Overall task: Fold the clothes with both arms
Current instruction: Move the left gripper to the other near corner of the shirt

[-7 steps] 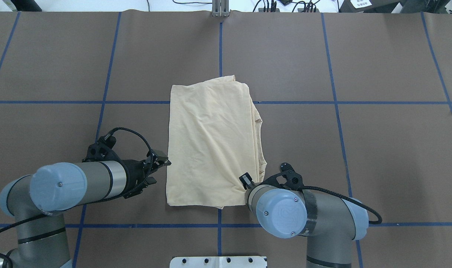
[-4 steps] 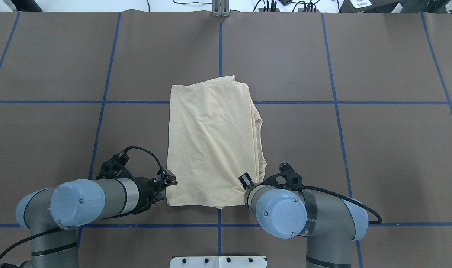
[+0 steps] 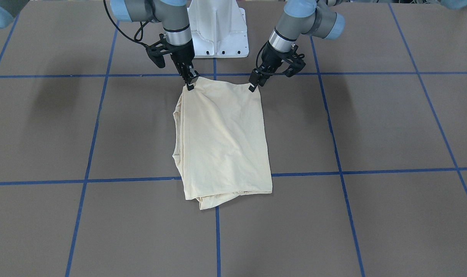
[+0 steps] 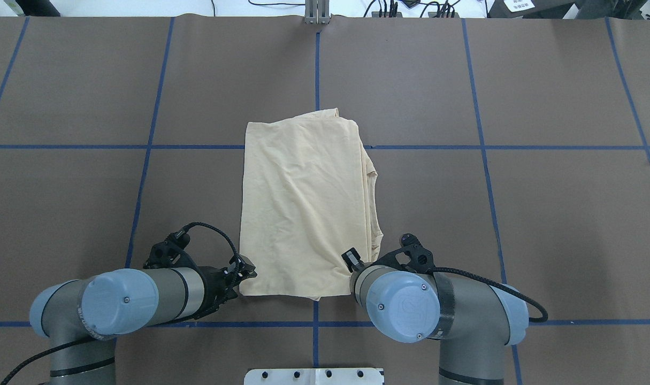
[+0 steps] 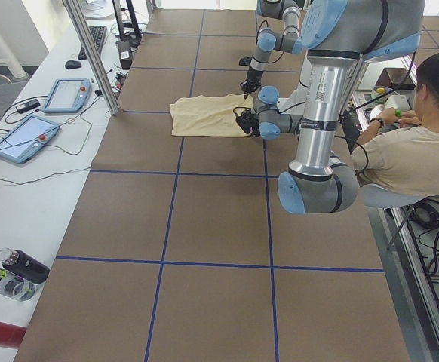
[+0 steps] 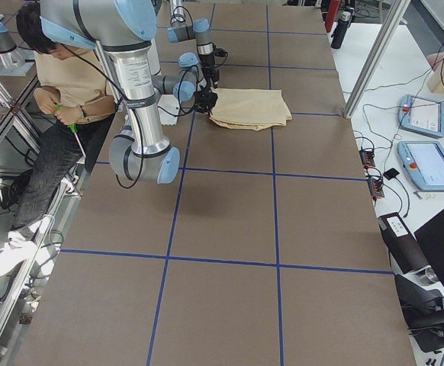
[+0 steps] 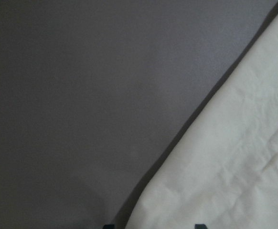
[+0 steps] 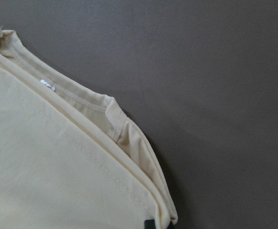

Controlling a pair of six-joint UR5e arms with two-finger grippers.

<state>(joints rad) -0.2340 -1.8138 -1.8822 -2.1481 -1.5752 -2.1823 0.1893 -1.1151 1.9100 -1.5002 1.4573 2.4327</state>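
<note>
The clothes are one pale yellow shirt (image 4: 303,203) (image 3: 221,138), folded into a rectangle at the table's middle. My left gripper (image 4: 248,274) (image 3: 252,86) stands open at the shirt's near left corner. In the left wrist view its two tips sit apart on either side of the cloth's edge (image 7: 225,167). My right gripper (image 4: 350,260) (image 3: 190,84) is shut on the near right corner, and the cloth there is slightly raised. The right wrist view shows layered edges and the ribbed neckline with a small white label (image 8: 48,86).
Blue tape lines (image 4: 316,69) grid the brown table. The white pedestal base (image 3: 218,30) stands between the arms. A seated person (image 5: 408,151) is behind the robot. Tablets (image 5: 23,136) and bottles (image 5: 12,271) lie on the side bench.
My left arm has slid along the shirt's left edge toward the robot, bringing its gripper to the near left corner. The right arm and the shirt have stayed put.
</note>
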